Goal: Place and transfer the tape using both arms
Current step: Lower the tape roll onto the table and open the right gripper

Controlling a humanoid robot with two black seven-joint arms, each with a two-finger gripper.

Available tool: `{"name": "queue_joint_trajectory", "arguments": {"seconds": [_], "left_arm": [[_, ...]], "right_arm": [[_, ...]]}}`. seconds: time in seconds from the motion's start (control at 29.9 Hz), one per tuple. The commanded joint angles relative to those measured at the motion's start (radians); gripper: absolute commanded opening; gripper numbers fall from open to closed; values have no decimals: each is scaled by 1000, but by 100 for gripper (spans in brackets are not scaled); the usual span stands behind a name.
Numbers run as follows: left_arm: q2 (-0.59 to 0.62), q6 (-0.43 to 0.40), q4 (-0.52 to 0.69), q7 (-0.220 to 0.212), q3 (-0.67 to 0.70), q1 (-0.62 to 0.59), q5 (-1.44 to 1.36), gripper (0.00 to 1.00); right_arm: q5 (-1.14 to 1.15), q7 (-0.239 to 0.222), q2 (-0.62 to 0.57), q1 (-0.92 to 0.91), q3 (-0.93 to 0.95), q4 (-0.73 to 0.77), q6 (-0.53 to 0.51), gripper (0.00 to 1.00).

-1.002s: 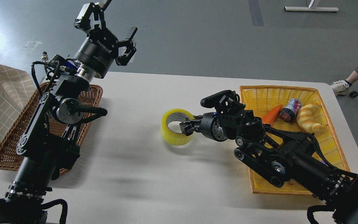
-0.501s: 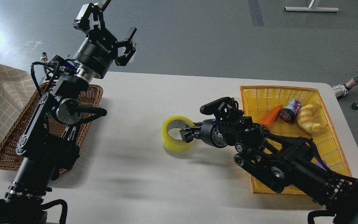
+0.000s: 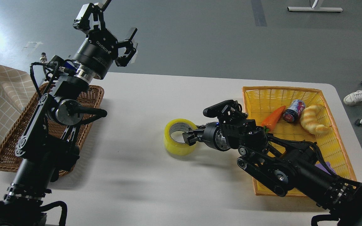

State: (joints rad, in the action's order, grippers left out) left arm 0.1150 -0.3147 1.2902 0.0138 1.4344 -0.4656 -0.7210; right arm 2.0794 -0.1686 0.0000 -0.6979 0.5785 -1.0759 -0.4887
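One tape (image 3: 178, 137) in right hand (image 3: 189, 137) grip, mid-table.

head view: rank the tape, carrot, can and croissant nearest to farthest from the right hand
1. The tape: at the right hand, whose fingers close on the roll's near wall at mid-table.
2. The carrot: in the yellow basket, on its left side.
3. The can: in the basket, just right of the carrot.
4. The croissant: farthest right in the basket.
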Motion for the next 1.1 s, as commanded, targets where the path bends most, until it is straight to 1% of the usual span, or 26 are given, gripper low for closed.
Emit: {"name": "queue_joint_trajectory", "arguments": {"seconds": [0.0,0.23,0.27,0.3,0.33,0.37,0.4,0.84,0.87,0.9,0.94,0.97,1.0,1.04,1.07], "left_arm": [[0,0,0,0,0,1,0,98],[6,0,0,0,1,1,0,98],[6,0,0,0,1,1,0,98],[8,0,0,0,1,1,0,98],[8,-1,0,0,1,1,0,98],[9,0,0,0,1,1,0,98],[12,-1,0,0,1,1,0,98],[25,-1,0,0,3,5,0,98],[28,-1,0,0,4,10,0,98],[28,-1,0,0,4,10,0,98],[29,-1,0,0,6,10,0,98],[29,-1,0,0,8,10,0,98],[29,-1,0,0,8,10,0,98],[29,-1,0,0,8,10,0,98],[29,-1,0,0,8,10,0,98]], "right_arm": [[-1,0,0,5,-2,-1,0,0],[-2,1,0,6,0,-1,0,1],[-2,1,0,6,1,-1,0,5],[-2,1,0,6,1,-1,0,14],[-2,1,0,6,1,-1,0,16],[-2,1,0,6,1,1,0,22],[-4,1,0,6,0,1,0,24],[-5,1,0,38,3,-2,0,25],[-7,1,0,40,4,-2,0,28],[-7,1,0,40,4,-2,0,28],[-8,3,0,40,11,-4,0,38],[-10,3,0,40,23,-6,0,53],[-10,3,0,40,29,-6,0,64],[-10,3,0,40,40,-7,0,81],[-12,3,0,38,43,-9,0,85]]}}
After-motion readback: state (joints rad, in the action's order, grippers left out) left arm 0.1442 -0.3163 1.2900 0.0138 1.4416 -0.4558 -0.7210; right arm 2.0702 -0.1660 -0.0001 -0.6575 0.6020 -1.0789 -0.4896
